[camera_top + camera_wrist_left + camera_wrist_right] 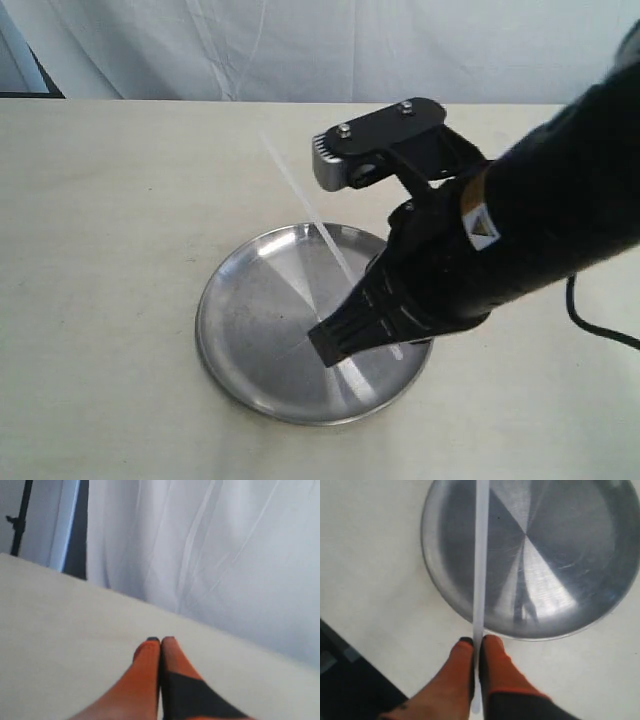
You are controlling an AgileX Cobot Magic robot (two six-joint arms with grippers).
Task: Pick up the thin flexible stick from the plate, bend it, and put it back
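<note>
Exterior view: right gripper (330, 345) covers part of stick (305, 205).

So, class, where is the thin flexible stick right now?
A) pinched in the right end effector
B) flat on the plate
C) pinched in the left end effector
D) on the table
A: the right wrist view shows the right end effector shut on the stick, above the plate.
</note>
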